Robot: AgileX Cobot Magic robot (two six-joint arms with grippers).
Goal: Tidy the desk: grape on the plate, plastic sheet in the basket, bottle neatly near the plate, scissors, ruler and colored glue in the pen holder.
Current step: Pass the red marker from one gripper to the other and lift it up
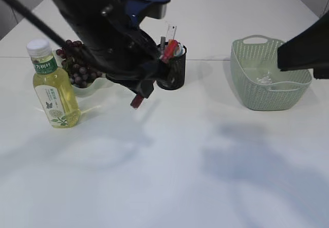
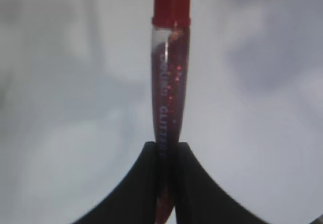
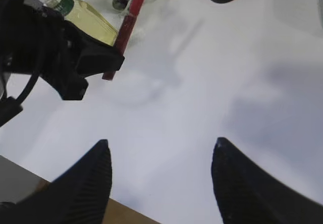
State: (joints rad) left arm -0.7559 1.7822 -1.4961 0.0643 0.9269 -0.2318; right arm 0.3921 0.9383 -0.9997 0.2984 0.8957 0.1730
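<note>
White desk surface (image 1: 169, 176), plain and matte, under soft shadows, backed by pale wall panels. Item in hand: slim red glitter-glue tube with a red cap (image 2: 170, 77), clamped between the closed jaws of the left gripper (image 2: 166, 156), held off the desk just left of and in front of the black mesh pen holder (image 1: 172, 69); in the exterior view its dark red lower end shows beneath the black gripper and its red cap above it, in front of the holder. Pen holder: already stocked with upright items, among them a clear ruler-like strip; exact contents hard to tell. Behind the arm: bunch of dark purple grapes (image 1: 77, 66) on a pale plate (image 1: 85, 90). Left front: clear plastic bottle of yellow drink with white cap (image 1: 53, 87), upright, near the plate. Right: pale green woven plastic basket (image 1: 267, 76), a crumpled clear scrap lying inside. Right gripper (image 3: 159, 176): jaws wide apart, empty, hovering above bare desk well clear of everything. Judged stage: glue tube on its way to the holder, last of the holder items. Risks: the tube is pinched near one end, so it may swing or slip in the jaws; the holder's mouth is crowded, so the tube could catch on the standing items or the rim and tip the light holder; the bulky arm sits close to grapes and plate and could brush them. Open room: wide bare desk in front and centre; tightest clearance lies between holder, plate and arm.
</note>
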